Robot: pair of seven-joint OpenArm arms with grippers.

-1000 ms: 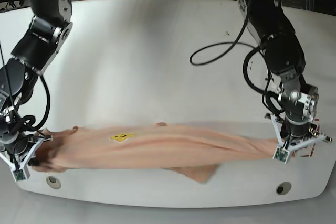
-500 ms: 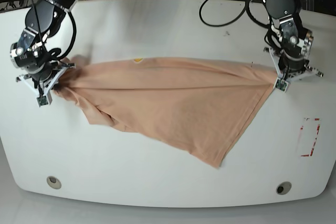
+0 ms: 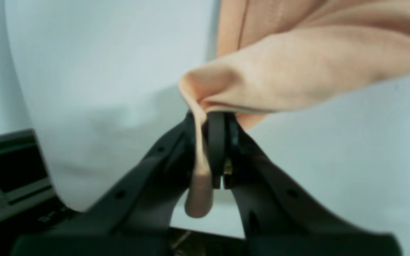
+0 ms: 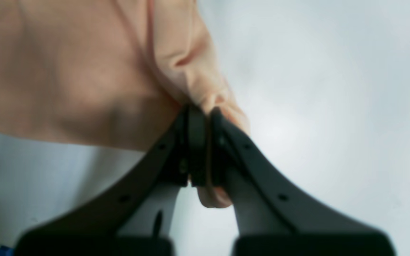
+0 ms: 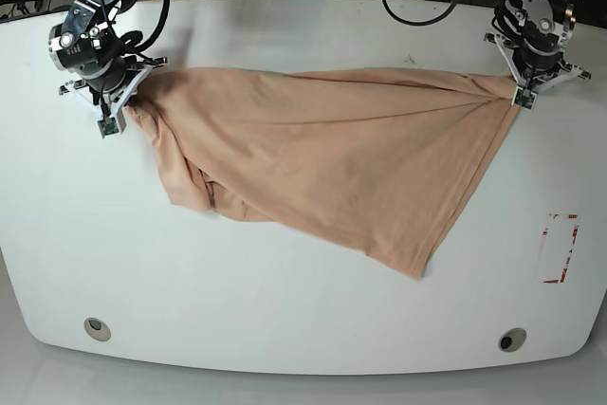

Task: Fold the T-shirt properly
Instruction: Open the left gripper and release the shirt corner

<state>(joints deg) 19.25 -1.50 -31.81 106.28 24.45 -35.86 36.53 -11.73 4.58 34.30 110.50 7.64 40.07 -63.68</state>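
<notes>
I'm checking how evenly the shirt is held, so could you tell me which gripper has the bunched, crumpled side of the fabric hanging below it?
The right gripper: below it the T-shirt bunches; at the left gripper it runs straight.

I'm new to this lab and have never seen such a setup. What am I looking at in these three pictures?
It is a robot with two black arms working at a white table. One picture looks down from above; the other two come from cameras on each wrist, looking along its pincer. A peach T-shirt is stretched between the arms, with its lower part spread on the table. The left pincer, on the overhead view's right, is shut on one corner of the cloth. The right pincer is shut on the opposite end. A red-marked rectangle sits near the table's edge.
</notes>
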